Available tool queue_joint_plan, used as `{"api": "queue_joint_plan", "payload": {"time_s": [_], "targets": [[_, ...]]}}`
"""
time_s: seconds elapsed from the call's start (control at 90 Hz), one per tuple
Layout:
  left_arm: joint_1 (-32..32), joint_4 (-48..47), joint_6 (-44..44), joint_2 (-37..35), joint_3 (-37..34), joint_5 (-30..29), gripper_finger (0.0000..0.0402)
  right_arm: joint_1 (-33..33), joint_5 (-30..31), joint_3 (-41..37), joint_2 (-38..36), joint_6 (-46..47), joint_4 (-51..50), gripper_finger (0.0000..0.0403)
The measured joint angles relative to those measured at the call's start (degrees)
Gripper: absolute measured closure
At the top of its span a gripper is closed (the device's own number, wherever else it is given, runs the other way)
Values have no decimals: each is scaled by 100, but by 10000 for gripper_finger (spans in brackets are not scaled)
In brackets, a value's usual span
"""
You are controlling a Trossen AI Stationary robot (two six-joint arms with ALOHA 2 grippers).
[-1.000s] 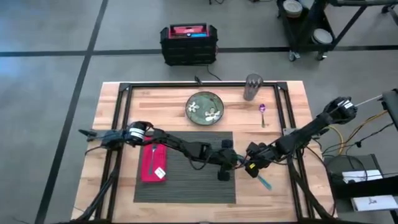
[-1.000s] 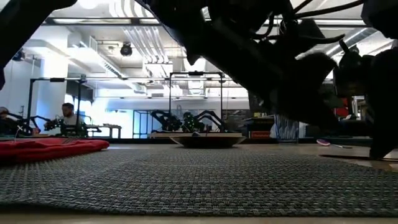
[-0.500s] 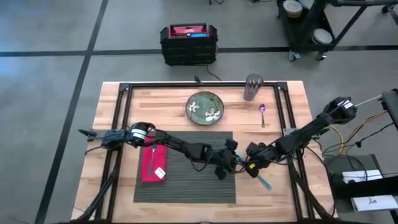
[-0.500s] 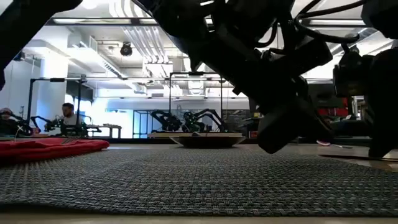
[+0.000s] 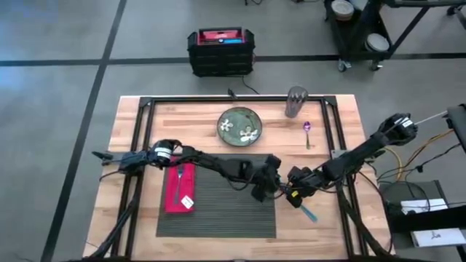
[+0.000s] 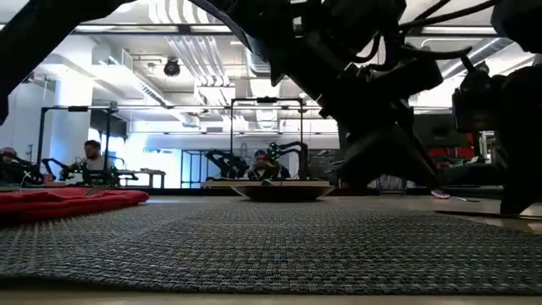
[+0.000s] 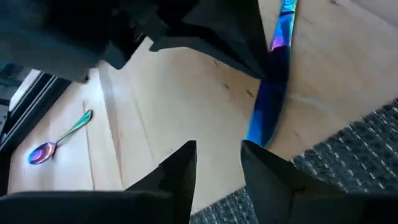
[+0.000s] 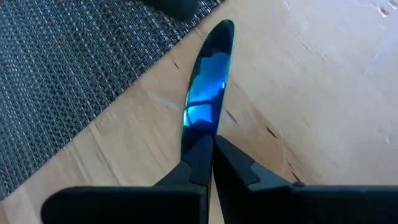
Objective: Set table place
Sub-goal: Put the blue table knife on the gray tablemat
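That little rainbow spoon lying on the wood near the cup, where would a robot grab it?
Probably by the handle. The spoon lies flat on the table, bowl toward the cup, its slim straight handle pointing toward the near edge. A tool coming straight down, fingers either side of the handle's middle, looks best; the bowl is rounder and likelier to slip.

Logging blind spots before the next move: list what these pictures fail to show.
- Iridescent blue knife: handle hidden in the right wrist view by the right gripper shut on it.
- Low view: dark arms block the table's right side; the gripper fingers are unreadable.
- High view: green round plate pattern too small to tell.
- Red cloth napkin: the utensil on it is too small to tell.
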Motion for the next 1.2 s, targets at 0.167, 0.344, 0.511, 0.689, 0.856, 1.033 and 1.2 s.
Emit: {"api": "queue_joint_plan", "payload": {"time_s": [0.167,0.344,0.511,0.689,0.856,1.033,1.2], "targets": [[-168,147,74,20,-95,67,281,0,-6,0,0,-9,12,403],[-144,382,58,450,94,41,276,0,-51,-9,6,0,158,403],[-153,93,71,725,557,-74,284,-28,-97,-9,7,13,178,403],[-153,-266,303,815,848,-170,297,-35,-98,-9,13,11,200,403],[-174,-411,547,809,841,-163,316,-37,-96,-6,17,7,206,403],[-236,-534,631,802,902,-213,325,-38,-127,-3,7,144,205,403],[-240,-597,497,834,1087,-226,316,-39,-175,52,-150,147,113,403]]}}
